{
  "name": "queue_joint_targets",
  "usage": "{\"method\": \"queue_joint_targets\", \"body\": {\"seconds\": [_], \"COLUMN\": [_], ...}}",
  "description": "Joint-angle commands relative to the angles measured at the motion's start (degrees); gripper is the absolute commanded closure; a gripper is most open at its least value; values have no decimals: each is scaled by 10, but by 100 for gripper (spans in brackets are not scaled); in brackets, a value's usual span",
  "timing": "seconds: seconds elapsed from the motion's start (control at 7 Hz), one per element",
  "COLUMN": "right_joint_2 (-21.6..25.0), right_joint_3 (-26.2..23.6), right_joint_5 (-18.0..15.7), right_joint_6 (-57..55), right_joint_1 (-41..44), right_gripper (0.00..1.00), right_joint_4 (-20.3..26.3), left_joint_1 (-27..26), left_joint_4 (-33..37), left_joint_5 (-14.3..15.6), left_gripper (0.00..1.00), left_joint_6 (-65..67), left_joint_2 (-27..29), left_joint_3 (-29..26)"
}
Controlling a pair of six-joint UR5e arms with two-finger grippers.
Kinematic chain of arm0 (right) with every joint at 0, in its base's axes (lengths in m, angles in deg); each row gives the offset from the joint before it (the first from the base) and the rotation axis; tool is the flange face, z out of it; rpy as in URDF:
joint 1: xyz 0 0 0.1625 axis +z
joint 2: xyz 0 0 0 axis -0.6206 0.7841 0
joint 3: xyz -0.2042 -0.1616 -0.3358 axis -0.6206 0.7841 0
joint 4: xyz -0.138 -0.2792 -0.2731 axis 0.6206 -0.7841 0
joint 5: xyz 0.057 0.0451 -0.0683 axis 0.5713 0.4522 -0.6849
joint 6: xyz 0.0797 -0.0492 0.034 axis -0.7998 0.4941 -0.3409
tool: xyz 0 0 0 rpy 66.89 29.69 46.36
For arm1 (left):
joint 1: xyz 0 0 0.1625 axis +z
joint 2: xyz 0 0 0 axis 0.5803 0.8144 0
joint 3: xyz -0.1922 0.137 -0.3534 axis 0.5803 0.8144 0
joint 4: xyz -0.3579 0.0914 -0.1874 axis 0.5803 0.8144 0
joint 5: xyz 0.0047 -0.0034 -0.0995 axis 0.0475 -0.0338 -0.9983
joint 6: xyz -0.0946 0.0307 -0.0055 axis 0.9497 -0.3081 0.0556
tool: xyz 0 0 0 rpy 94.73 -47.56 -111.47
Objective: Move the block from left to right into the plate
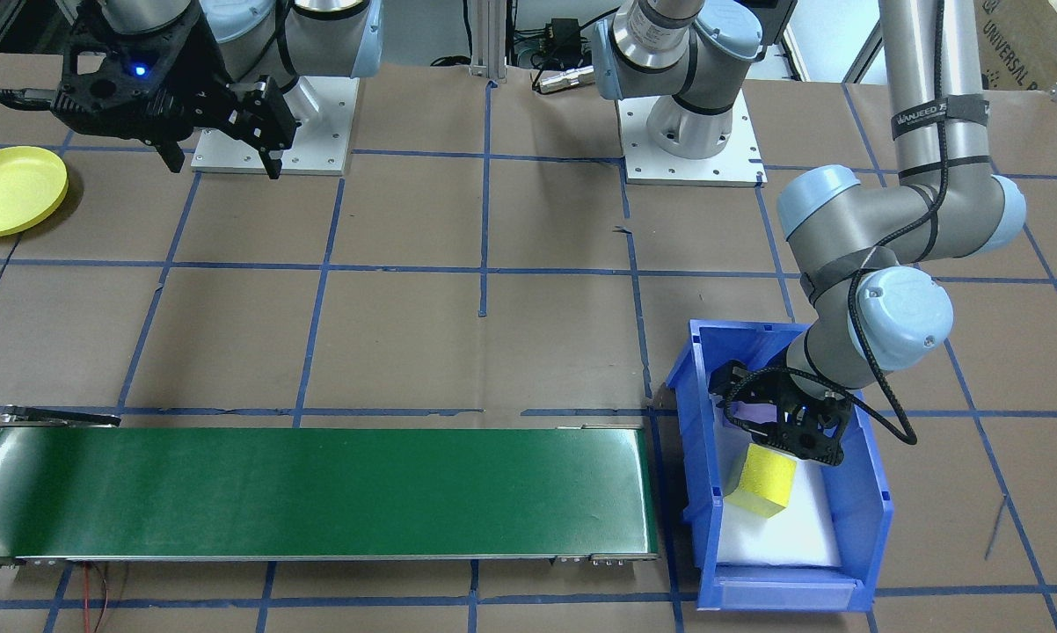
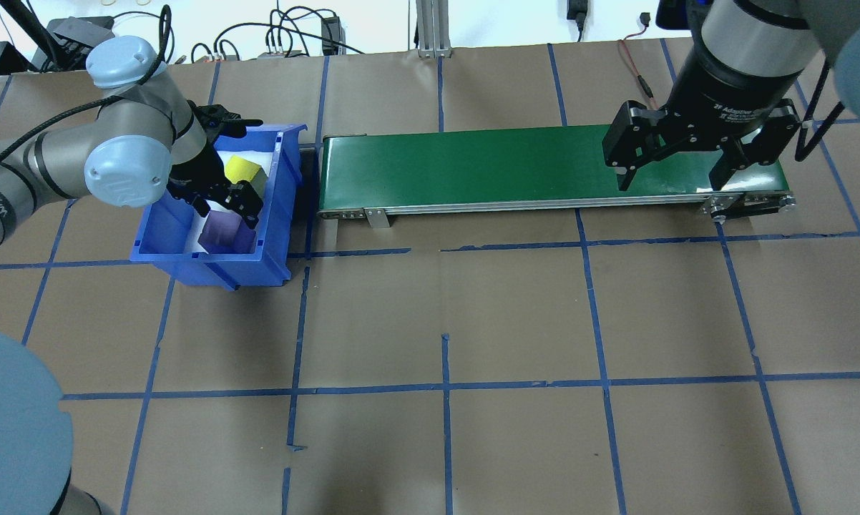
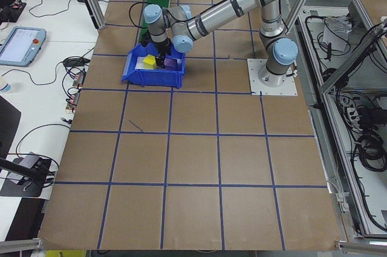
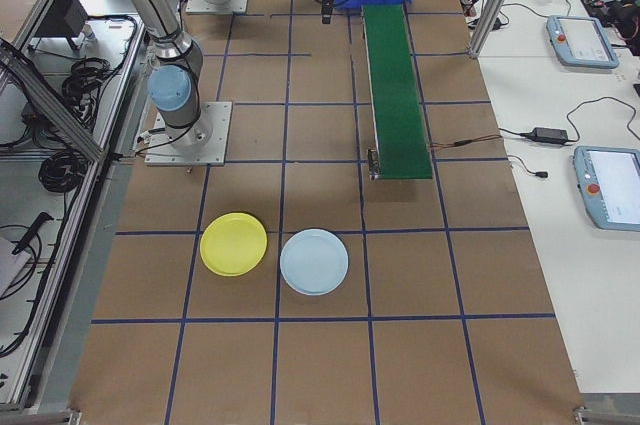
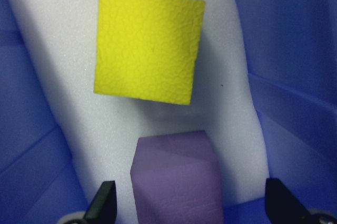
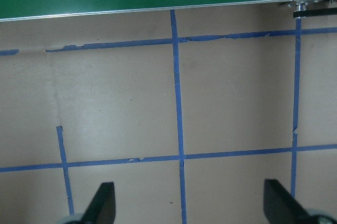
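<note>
Inside blue plastic bin (image 1: pixel 871 519), on white foam: pebbled yellow cube (image 5: pixel 149 51), smooth purple block (image 5: pixel 176 179). Left gripper (image 5: pixel 190 205) spread, straddling purple. Right gripper (image 2: pixel 670 161) spread, empty.

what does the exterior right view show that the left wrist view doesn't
Of the two, only the exterior right view shows the yellow plate, the light blue plate, the green conveyor belt and the right arm's base. Of the two, only the left wrist view shows the purple block lying between the open left gripper fingertips, on white foam. Both show the blue bin and the yellow block.
</note>
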Motion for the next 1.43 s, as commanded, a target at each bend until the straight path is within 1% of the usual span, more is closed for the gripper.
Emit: {"method": "queue_joint_targets", "body": {"seconds": [0.0,0.14,0.29,0.43,0.57,0.71,0.86,1.0,1.14,1.29], "right_joint_2": [-1,0,0,0,0,0,-1,0,-1,0], "right_joint_3": [0,1,1,1,1,1,1,1,1,1], "right_joint_5": [0,0,0,0,1,0,0,1,0,0], "right_joint_6": [0,0,0,0,0,0,0,0,0,0], "right_joint_1": [0,0,0,0,0,0,0,0,0,0], "right_gripper": [0,0,0,0,0,0,0,0,0,0], "right_joint_4": [0,0,0,0,0,-1,0,0,0,-1], "left_joint_1": [0,2,9,10,9,3,-10,-32,-58,-81], "left_joint_4": [-9,-9,-9,-9,8,65,79,73,60,27], "left_joint_5": [3,6,6,9,9,6,-2,-40,-66,-79], "left_gripper": [48,70,72,72,72,72,72,72,72,71], "left_joint_6": [-3,-4,-7,-13,-13,-9,-6,-6,29,76], "left_joint_2": [2,1,-12,-41,-93,-157,-194,-201,-198,-185], "left_joint_3": [1,4,3,-8,-5,-14,-26,-38,-43,-42]}}
